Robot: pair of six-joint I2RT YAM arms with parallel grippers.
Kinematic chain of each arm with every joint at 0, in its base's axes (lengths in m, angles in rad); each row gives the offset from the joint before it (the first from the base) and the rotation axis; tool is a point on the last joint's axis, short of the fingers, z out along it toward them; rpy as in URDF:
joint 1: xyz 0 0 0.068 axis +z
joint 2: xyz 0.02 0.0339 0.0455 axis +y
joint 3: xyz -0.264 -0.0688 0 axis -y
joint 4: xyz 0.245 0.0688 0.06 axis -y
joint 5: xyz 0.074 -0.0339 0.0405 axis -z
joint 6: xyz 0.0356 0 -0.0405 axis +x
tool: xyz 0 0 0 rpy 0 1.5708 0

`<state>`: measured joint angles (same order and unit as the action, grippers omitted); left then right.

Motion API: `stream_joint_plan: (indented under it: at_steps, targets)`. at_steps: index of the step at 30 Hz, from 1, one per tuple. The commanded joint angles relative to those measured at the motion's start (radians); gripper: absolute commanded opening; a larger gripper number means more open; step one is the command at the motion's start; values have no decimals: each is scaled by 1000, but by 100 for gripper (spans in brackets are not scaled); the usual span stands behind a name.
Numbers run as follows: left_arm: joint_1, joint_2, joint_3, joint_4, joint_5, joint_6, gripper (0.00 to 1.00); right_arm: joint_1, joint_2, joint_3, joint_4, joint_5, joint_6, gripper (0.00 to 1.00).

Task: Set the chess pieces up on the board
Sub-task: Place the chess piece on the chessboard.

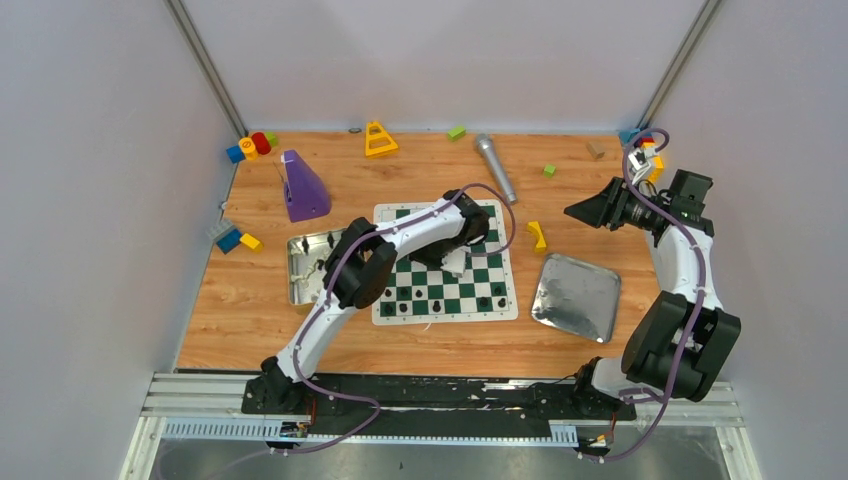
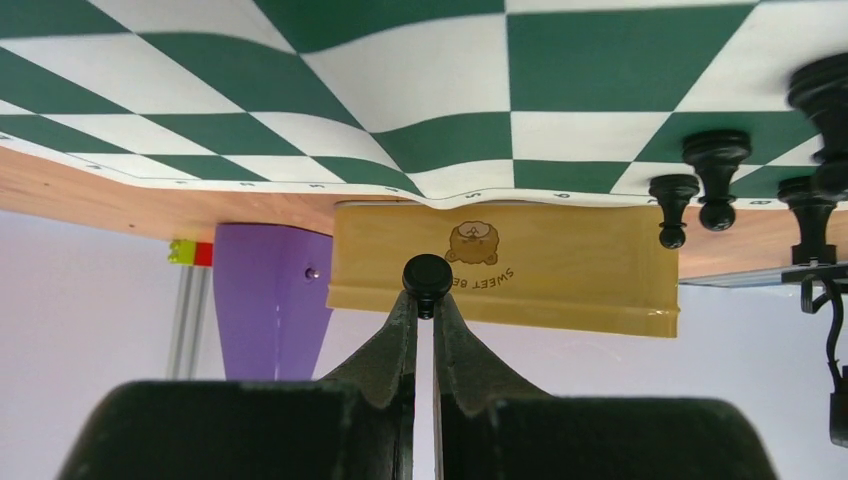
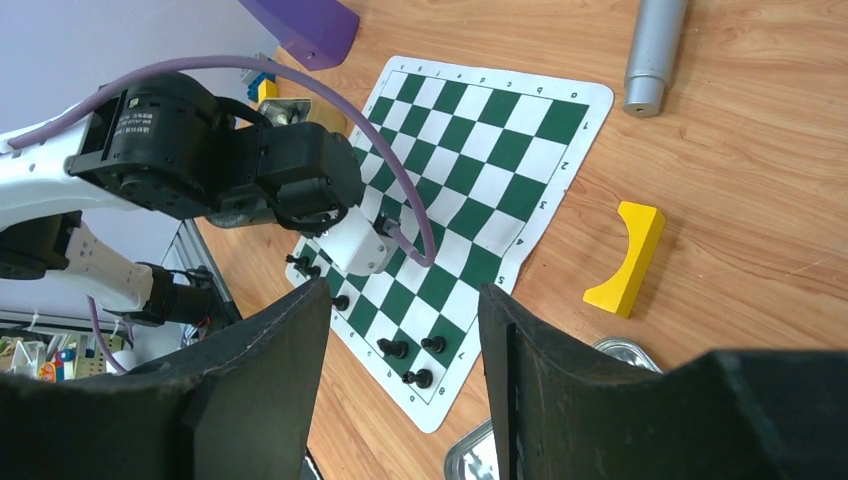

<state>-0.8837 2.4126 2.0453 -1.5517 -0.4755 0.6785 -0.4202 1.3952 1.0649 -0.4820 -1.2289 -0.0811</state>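
- The left gripper (image 2: 427, 300) is almost closed and pinches a black chess piece (image 2: 427, 273) over the board (image 1: 497, 272).
- The board lies in the middle of the tabletop (image 1: 250, 300); other black pieces (image 3: 397, 348) stand near its near edge.
- The right gripper (image 3: 405, 300) is open and empty, above the right edge of the tabletop.
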Motion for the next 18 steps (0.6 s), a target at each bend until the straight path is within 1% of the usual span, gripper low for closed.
stream_joint_plan:
  at_steps: [1, 9, 12, 18]
  targets:
    - [13, -51, -22, -109, 26, 2, 10, -4, 11, 1, -2, -39, -19, 57]
    - [25, -11, 9, -109, 41, 7, 17, -3, 17, -2, -5, -40, -19, 57]
    - [25, 3, 35, -109, 56, 2, 18, -4, 18, 0, -6, -42, -19, 57]
    - [18, 21, 23, -109, 79, -14, 16, -5, 25, 0, -8, -40, -20, 57]
